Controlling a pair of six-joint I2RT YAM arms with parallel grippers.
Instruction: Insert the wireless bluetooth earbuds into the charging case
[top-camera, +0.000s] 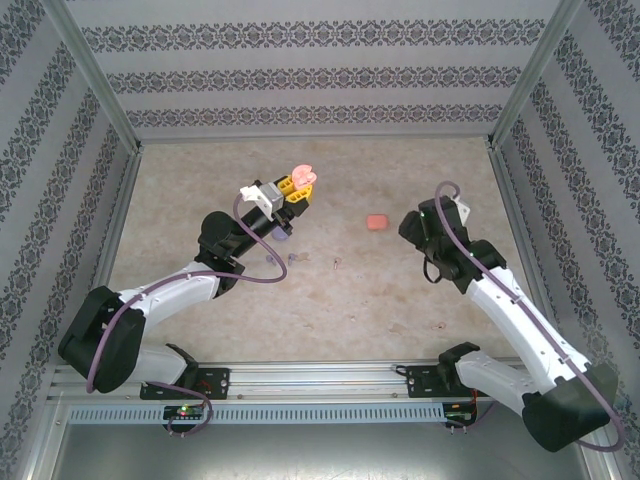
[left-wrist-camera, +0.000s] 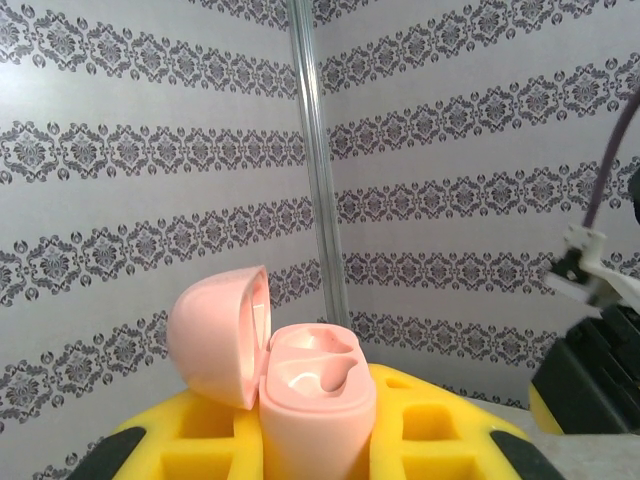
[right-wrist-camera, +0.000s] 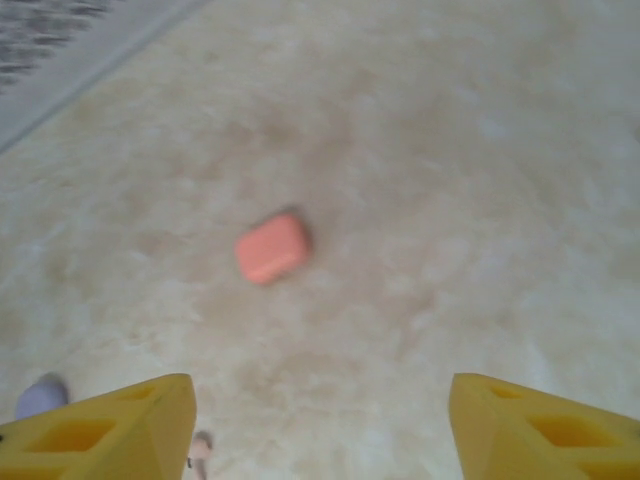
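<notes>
Right pincer (right-wrist-camera: 320, 430), jaws apart and holding nothing, points at the closed orange case (right-wrist-camera: 271, 247) lying straight ahead of it, long axis slanted across the gap, a tiny pink earbud (right-wrist-camera: 200, 445) beside one finger (right-wrist-camera: 110, 425), while the farther left pincer (top-camera: 292, 190) clenches the open pink case (left-wrist-camera: 315, 400).

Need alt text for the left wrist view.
A pale pink charging case, lid open, stands upright clamped in the left gripper, raised in front of the patterned wall. Part of the right arm shows at the right edge.
</notes>
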